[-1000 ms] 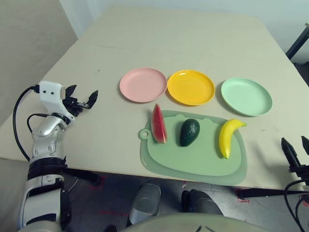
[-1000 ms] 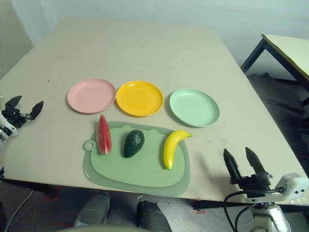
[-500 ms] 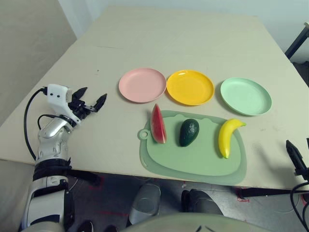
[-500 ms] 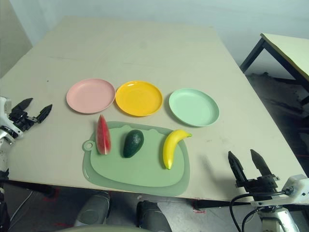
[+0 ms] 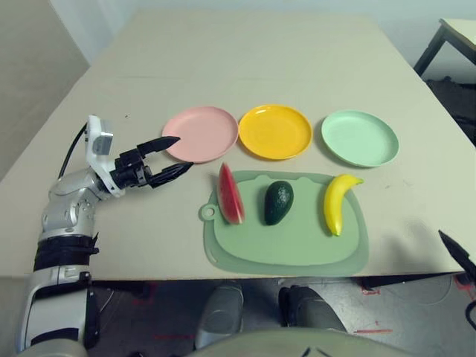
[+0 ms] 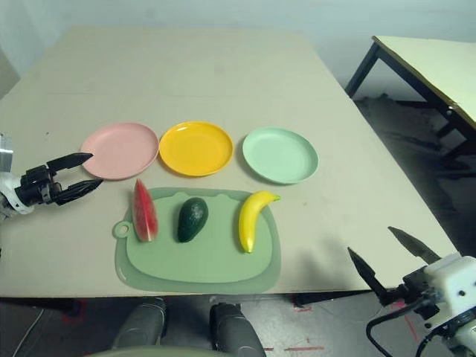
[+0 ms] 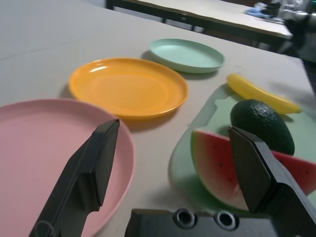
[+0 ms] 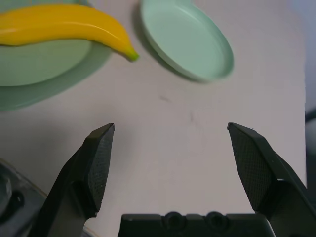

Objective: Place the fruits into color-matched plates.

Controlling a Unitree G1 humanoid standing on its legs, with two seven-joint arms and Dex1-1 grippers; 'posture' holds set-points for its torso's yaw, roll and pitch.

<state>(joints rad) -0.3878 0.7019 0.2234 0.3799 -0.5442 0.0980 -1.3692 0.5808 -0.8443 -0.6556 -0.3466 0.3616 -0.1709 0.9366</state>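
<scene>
**Black fingers spread on both arms; all three fruits on the mat, all three plates bare**

Black fingers of the left gripper (image 5: 172, 155) stand parted with nothing between them. It hovers over the table (image 5: 260, 52), its tips pointing toward the watermelon wedge (image 5: 230, 195), one finger (image 5: 159, 142) near the rim of the pink plate (image 5: 201, 133), the other (image 5: 175, 171) lower, toward the mat. In the left wrist view the gap between the fingers frames the pink plate's edge on one side and the watermelon on the other; no contact with either.

The right gripper (image 6: 392, 256) hangs at the near right corner of the table, above its top, jaws wide apart and empty. Its wrist view shows the banana (image 8: 59, 23) tip and the mint green plate (image 8: 185, 38) ahead of it, both well apart from the fingers.

Fruits: the watermelon wedge, red flesh with green rind, stands on edge at the left end of the sage-green mat (image 5: 286, 245), beside the mat's ring tab (image 5: 207, 213). The dark green avocado (image 5: 279, 201) lies at the middle of the mat, just right of the wedge and not touching it. The yellow banana lies at the right end, its tip pointing toward the mint green plate.

Plates: pink, yellow-orange plate (image 5: 274, 132) and mint green sit in a row left to right beyond the mat's far edge, close together, the first two touching. Each holds nothing.
</scene>
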